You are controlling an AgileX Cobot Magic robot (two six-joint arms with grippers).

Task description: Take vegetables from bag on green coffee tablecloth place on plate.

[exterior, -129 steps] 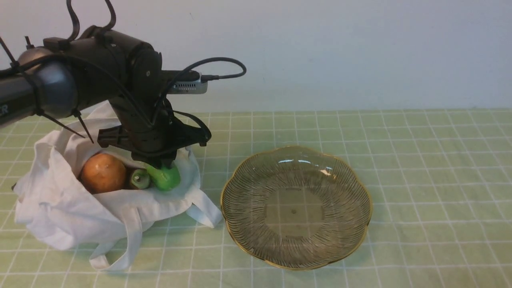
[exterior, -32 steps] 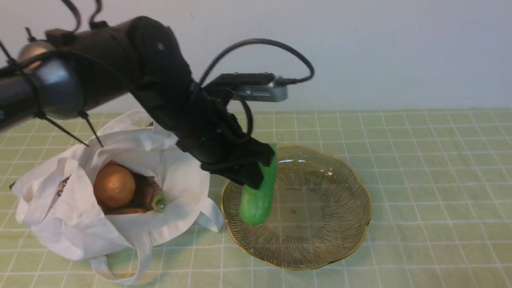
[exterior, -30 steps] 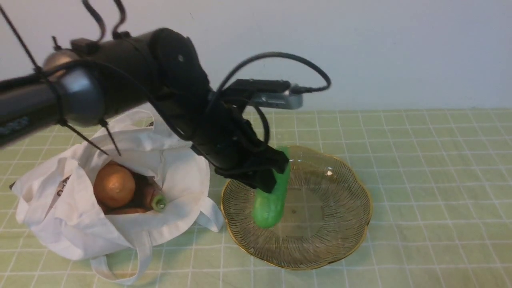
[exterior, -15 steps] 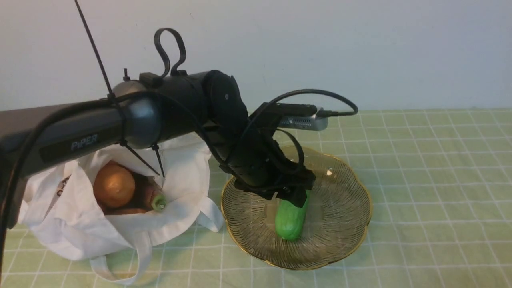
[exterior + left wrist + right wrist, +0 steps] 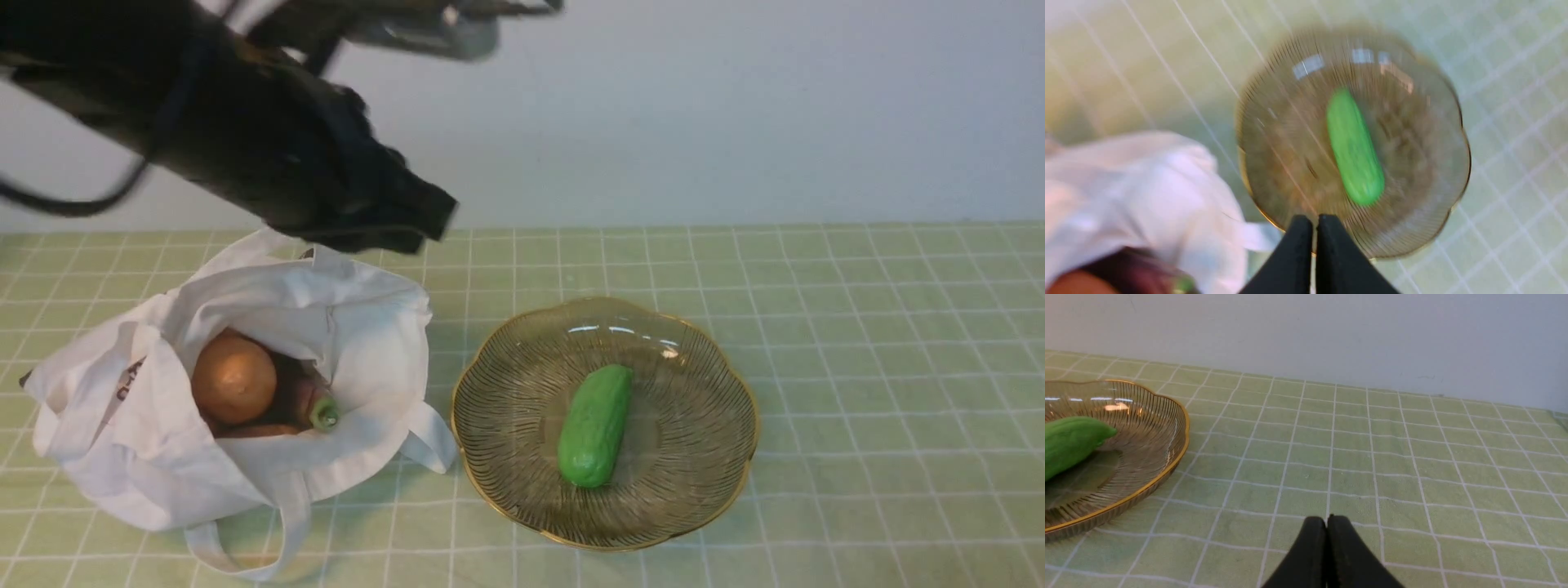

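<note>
The green cucumber [image 5: 596,425] lies loose in the olive glass plate [image 5: 718,384] with the gold rim. It also shows in the left wrist view [image 5: 1354,149] and the right wrist view [image 5: 1069,443]. The white bag [image 5: 122,457] lies open at the left and holds the orange-brown ball [image 5: 233,379] and the brown root with a green cut end [image 5: 314,408]. My left gripper [image 5: 1314,220] is shut and empty, raised high above the bag's far side [image 5: 424,216]. My right gripper [image 5: 1326,520] is shut and empty, low over the green grid tablecloth [image 5: 1372,465], right of the plate [image 5: 1167,465].
A plain pale wall [image 5: 735,114] bounds the far edge of the tablecloth [image 5: 898,327]. The bag's strap handles [image 5: 245,547] trail toward the front edge. The left arm's black body [image 5: 204,122] fills the upper left of the front view.
My left gripper carried the cucumber from the bag to the plate and let it go. It has since risen and swung back left, above the bag, and its jaws are shut.
</note>
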